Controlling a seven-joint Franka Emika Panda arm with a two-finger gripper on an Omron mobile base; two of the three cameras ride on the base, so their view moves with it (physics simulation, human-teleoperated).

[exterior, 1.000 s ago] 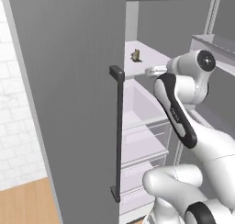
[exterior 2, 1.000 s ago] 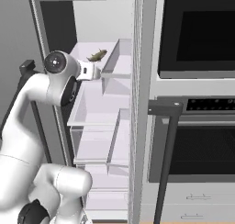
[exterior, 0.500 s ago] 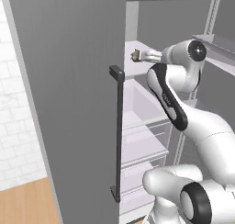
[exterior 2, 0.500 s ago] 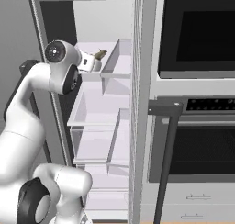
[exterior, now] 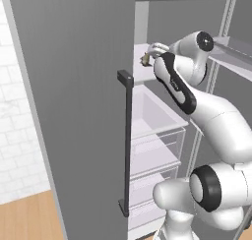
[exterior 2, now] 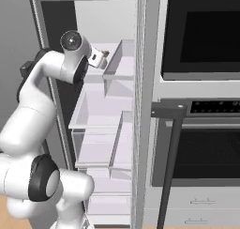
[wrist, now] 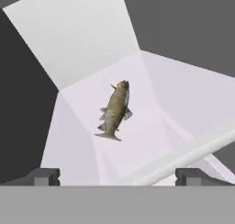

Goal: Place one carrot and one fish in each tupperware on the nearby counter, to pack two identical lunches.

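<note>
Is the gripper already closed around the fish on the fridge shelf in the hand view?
No: the fish lies alone on the pale shelf, ahead of the gripper, whose fingertips stand wide apart.

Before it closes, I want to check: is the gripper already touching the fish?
Apart. In the hand view the fish lies on the fridge shelf, well beyond both fingertips of the open gripper.
</note>
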